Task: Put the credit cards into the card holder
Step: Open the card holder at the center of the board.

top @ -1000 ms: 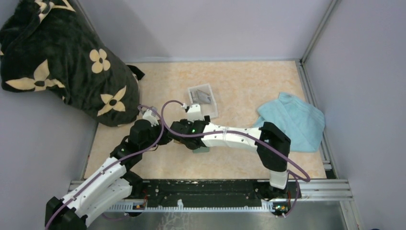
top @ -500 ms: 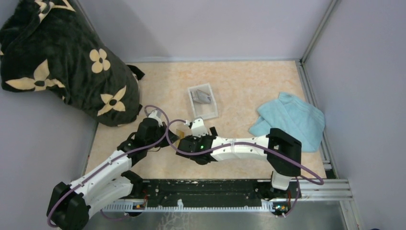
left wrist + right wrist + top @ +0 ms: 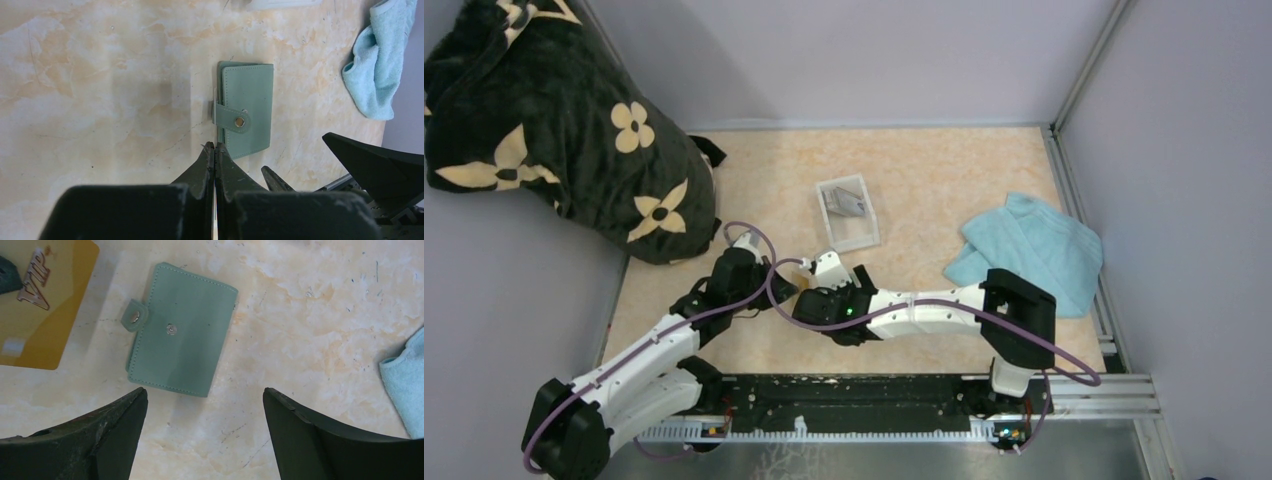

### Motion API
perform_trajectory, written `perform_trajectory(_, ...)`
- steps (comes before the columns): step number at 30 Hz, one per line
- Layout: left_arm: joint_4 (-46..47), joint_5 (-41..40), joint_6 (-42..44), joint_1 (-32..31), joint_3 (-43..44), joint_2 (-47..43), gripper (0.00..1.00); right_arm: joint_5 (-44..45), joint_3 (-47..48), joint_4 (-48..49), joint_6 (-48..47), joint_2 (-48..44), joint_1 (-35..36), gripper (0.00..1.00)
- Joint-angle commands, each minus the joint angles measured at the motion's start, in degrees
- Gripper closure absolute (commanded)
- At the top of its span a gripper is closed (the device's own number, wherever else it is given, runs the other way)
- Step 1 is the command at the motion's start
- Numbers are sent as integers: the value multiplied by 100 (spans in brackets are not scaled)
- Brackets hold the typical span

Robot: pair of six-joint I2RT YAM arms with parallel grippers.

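Two grippers hang close together over the near part of the counter, a little left of its middle. Your left gripper (image 3: 214, 146) has its fingers pressed together on an orange-yellow credit card (image 3: 42, 305). From the left wrist you see that card edge-on, as a thin pale line running out from between the tips. From the right wrist you see its flat face, with "VIP" lettering and a small pale patch. In the left wrist view the card's edge lines up with the tab side of the card holder (image 3: 182, 330); you cannot tell whether the two touch.

Your right gripper (image 3: 204, 400) has its fingers spread wide, with nothing between them, and sits directly above the card holder. The holder lies flat on the counter, folded shut, with its grey-green outside facing up. A short tab with a metal snap sits at one long edge, and a second stud shows on the face. Whether the tab is fastened is unclear. In the top view the right wrist hides the holder.

Further toward the far edge, near the middle of the counter, stands a white plastic tray (image 3: 856, 238) with more credit cards (image 3: 845, 205) in it, greyish ones. A light blue towel (image 3: 1029, 250) lies crumpled against the right edge. A dark blanket with cream flowers (image 3: 544, 120) is heaped at the far left corner.
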Motion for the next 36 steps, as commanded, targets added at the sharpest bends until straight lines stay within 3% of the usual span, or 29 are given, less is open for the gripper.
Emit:
perform_trajectory(1, 48, 0, -142, -30, -143, -80, 100, -93, 234, 469, -389, 133, 52, 14)
perform_trajectory(20, 184, -9, -165, -29, -339, -87, 100, -501, 368, 1050, -737, 786, -235, 13)
perform_trajectory(36, 279, -59, -150, -30, -425, -149, 100, -408, 394, 927, -767, 1024, -408, 17)
